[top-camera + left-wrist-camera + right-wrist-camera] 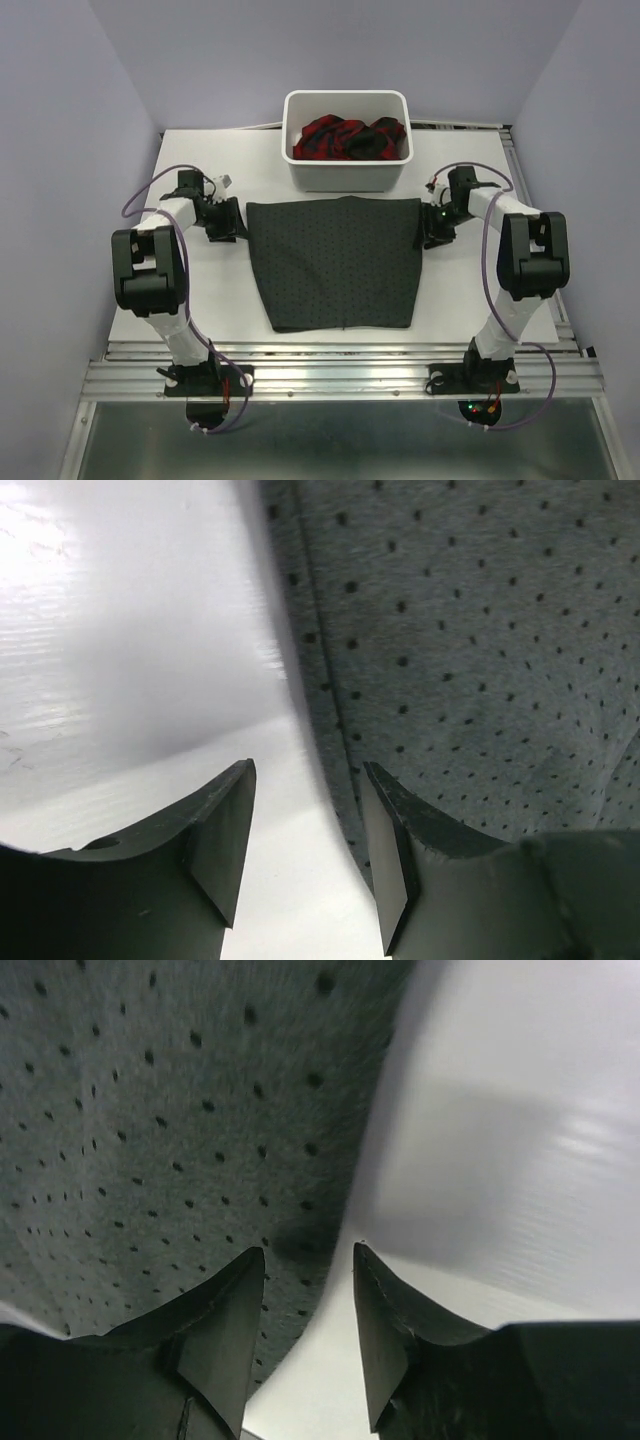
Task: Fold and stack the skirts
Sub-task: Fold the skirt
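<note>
The dark charcoal dotted skirt (335, 262) lies spread flat on the white table. The red-and-navy plaid skirt (345, 138) is bunched inside the white tub (346, 176) at the back. My left gripper (232, 228) is open and low at the skirt's upper left edge; in the left wrist view (308, 780) the hem (320, 680) runs between the jaws. My right gripper (428, 232) is open and low at the upper right edge; in the right wrist view (308, 1260) the skirt's edge (330, 1250) sits between the jaws.
The table's near edge meets a metal rail (340, 360) where the arm bases are bolted. Purple walls close in on both sides and the back. Bare table shows left and right of the skirt.
</note>
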Motion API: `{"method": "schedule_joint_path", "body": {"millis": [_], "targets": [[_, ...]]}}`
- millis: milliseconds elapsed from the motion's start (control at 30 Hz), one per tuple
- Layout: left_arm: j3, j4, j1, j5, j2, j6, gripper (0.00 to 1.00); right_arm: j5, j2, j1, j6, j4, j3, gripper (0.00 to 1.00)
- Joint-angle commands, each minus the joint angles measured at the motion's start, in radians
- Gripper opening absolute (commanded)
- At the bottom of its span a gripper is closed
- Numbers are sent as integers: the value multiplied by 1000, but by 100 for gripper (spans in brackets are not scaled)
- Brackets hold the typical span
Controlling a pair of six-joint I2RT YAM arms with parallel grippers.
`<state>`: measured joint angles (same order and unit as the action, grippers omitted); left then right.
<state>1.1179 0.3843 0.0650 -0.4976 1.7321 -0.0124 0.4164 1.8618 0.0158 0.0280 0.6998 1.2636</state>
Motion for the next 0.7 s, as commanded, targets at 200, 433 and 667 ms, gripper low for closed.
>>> {"method": "schedule_joint_path", "body": {"millis": [200, 433, 667], "targets": [[-59, -36, 10, -108, 80, 72, 48, 119, -10, 12, -25, -75, -129, 28], [-187, -110, -1, -165, 18, 86, 17, -120, -116, 12, 23, -194, -80, 1], [-189, -49, -172, -214, -65, 30, 0, -263, 43, 12, 73, -150, 94, 1]]}}
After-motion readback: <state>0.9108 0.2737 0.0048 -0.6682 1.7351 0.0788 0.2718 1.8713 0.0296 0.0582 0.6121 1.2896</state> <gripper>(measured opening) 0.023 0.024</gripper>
